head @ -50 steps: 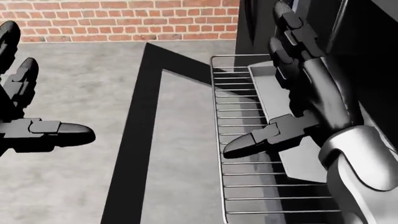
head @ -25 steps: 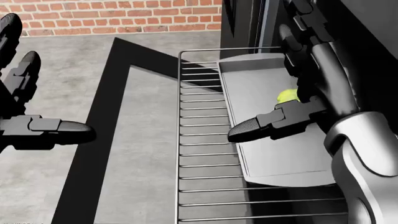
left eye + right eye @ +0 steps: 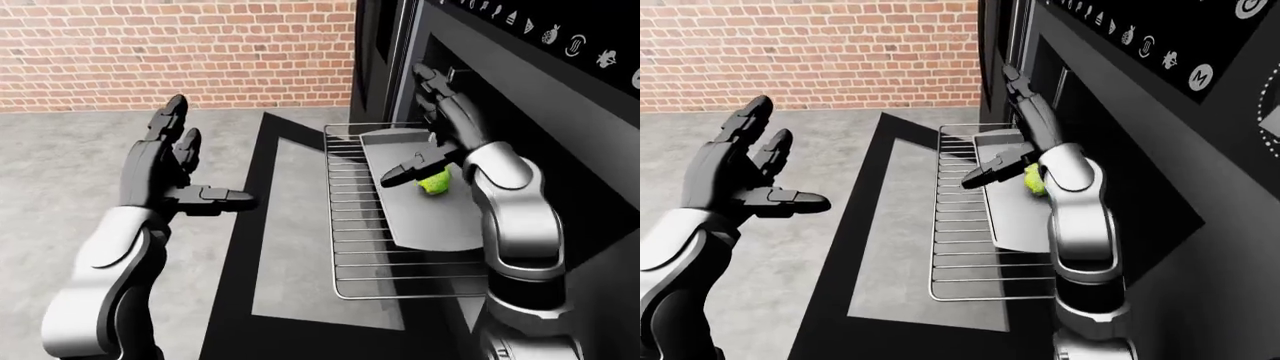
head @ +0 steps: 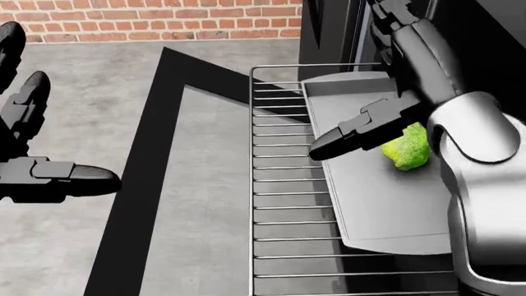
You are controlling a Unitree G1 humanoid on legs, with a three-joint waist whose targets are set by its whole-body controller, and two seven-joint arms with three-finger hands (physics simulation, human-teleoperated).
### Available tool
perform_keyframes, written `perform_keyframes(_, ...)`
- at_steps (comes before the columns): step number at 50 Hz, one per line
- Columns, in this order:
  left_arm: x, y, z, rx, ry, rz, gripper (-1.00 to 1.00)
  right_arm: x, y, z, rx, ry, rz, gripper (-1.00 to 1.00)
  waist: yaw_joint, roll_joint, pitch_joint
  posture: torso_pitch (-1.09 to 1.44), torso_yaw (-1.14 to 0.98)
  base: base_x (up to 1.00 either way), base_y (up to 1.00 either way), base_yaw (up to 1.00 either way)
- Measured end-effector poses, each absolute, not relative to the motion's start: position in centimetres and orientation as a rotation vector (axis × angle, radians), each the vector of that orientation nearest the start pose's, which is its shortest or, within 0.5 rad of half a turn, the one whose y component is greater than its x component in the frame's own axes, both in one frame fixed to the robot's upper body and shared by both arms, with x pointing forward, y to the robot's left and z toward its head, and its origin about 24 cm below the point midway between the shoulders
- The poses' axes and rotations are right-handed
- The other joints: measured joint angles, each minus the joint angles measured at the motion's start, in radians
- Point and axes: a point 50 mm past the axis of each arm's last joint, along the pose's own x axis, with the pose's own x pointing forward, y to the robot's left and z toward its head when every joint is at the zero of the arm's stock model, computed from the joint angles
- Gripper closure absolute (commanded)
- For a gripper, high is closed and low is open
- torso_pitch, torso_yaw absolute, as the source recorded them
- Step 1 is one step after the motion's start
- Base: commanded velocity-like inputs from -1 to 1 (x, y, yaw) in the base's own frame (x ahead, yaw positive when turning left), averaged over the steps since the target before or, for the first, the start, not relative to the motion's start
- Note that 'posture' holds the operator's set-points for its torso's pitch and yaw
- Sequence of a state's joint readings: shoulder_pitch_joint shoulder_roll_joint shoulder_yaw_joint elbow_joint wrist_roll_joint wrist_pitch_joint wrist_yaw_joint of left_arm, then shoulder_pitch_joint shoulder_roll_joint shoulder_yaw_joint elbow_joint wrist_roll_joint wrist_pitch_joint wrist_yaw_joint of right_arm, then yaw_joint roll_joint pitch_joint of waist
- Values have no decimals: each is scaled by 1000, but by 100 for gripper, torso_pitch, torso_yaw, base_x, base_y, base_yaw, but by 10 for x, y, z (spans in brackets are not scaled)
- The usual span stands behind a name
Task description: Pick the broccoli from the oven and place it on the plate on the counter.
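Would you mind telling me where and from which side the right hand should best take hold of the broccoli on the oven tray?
Grip the broccoli around its rounded body, coming down from above. It lies loose on the flat tray over the pulled-out rack, so nothing blocks its top, while the open right hand already hovers beside it. Probably close thumb and fingers on opposite sides.
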State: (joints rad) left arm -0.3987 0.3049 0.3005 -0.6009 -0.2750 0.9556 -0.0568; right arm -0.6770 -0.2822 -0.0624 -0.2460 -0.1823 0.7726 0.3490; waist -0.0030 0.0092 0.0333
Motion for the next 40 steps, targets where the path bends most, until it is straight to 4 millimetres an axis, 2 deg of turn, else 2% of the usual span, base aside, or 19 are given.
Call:
perform_keyframes(5,267,203,205,42,-87,-18,-100,341,-173,236,-474,-80,135,-100,1,2,-1,0,0,0,0,0)
perform_keyframes(11,265,201,203,41,-80,-21,-100,362,-187,222,-662,-43,109,-100,-1,3,2,0,0,0,0,0)
perform_keyframes(17,264,201,207,46,-89,-23,-100,374,-202,211,-817,-27,92,-100,-3,7,4,0,0,0,0,0)
perform_keyframes(25,265,203,204,47,-85,-27,-100,390,-205,198,-965,4,86,-100,-4,9,-1,0,0,0,0,0)
perform_keyframes(31,266,204,203,48,-84,-25,-100,400,-208,181,-992,52,83,-100,-1,8,2,0,0,0,0,0)
perform_keyframes(40,263,207,211,48,-106,-24,-100,403,-212,183,-1088,46,61,-100,0,5,14,5,0,0,0,0)
